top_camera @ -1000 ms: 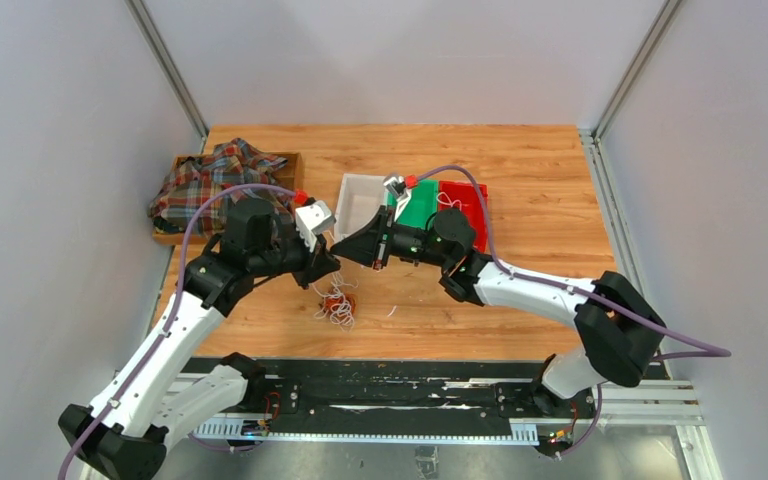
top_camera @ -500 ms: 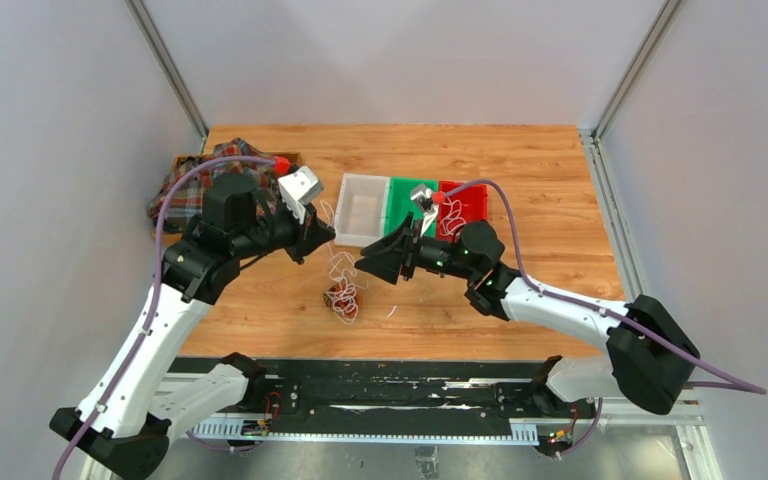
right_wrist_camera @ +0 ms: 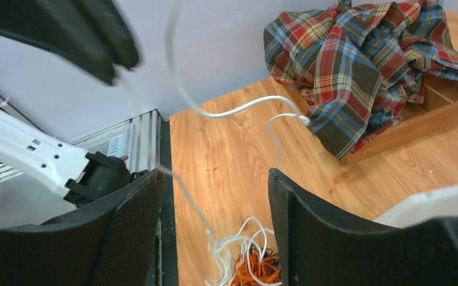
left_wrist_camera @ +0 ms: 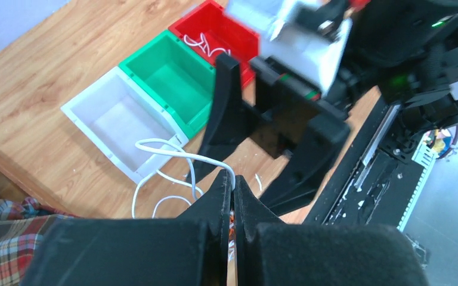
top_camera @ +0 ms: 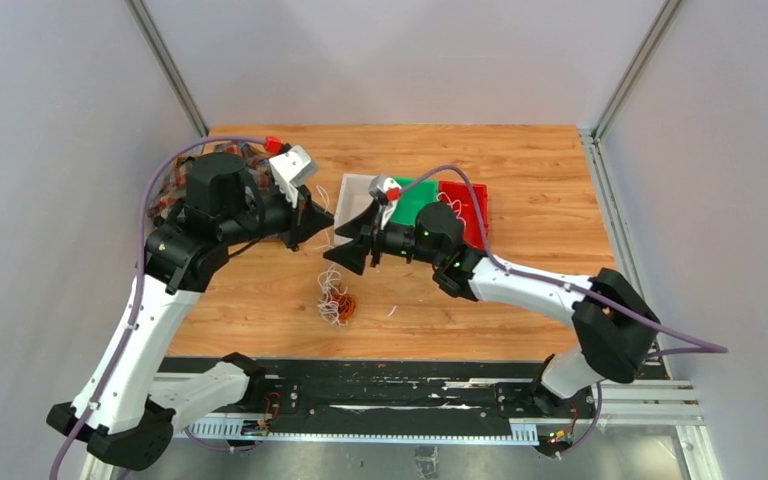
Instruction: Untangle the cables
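The cables lie in a small tangle (top_camera: 338, 303) of white, orange-red and dark wires on the wooden table, in front of the bins. My left gripper (top_camera: 318, 222) hangs above and left of the tangle. It is shut on a white cable (left_wrist_camera: 173, 151), pinched at its tips (left_wrist_camera: 234, 183). That cable loops down to the tangle (right_wrist_camera: 256, 268). My right gripper (top_camera: 345, 240) is just right of the left one, above the tangle, open (right_wrist_camera: 214, 202). A slack white strand (right_wrist_camera: 188, 202) runs between its fingers, untouched.
White bin (top_camera: 358, 205), green bin (top_camera: 418, 200) and red bin (top_camera: 465, 205) stand in a row behind the grippers; the red one holds white wire (left_wrist_camera: 206, 43). A plaid cloth (right_wrist_camera: 364, 59) lies over a wooden tray (right_wrist_camera: 429, 113) at the back left.
My left gripper has risen, drawing the white cable out of the tangle. My right gripper has opened, swung right, then come back left.
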`<action>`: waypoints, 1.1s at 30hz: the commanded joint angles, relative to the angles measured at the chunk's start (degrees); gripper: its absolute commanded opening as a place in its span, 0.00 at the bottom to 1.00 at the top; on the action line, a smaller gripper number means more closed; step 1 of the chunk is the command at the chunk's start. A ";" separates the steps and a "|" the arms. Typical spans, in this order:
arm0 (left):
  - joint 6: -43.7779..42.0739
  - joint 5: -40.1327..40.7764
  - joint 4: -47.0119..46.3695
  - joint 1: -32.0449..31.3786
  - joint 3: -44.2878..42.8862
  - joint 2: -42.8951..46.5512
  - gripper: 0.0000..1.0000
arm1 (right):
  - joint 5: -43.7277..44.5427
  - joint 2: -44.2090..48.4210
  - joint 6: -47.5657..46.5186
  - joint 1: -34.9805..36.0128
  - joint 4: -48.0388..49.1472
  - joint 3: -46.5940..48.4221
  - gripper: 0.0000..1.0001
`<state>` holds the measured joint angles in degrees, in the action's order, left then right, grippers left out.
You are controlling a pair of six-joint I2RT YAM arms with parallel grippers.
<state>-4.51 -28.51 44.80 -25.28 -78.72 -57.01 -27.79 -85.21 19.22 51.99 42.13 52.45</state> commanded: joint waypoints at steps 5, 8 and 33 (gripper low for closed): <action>-3.64 -1.52 1.90 0.18 -11.54 -1.73 0.00 | 0.29 -8.99 -2.66 3.01 1.00 3.96 0.57; -5.49 -0.11 1.96 0.23 -16.65 -3.23 0.00 | 1.51 -11.41 -2.37 4.09 1.40 3.34 0.55; -14.64 16.41 -20.59 0.23 -35.58 -5.66 0.00 | 25.77 -17.94 -6.92 7.16 0.20 -12.71 0.50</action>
<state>-17.87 -16.12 37.12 -25.26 -112.55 -64.27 -5.61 -103.70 13.65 58.06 42.81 42.48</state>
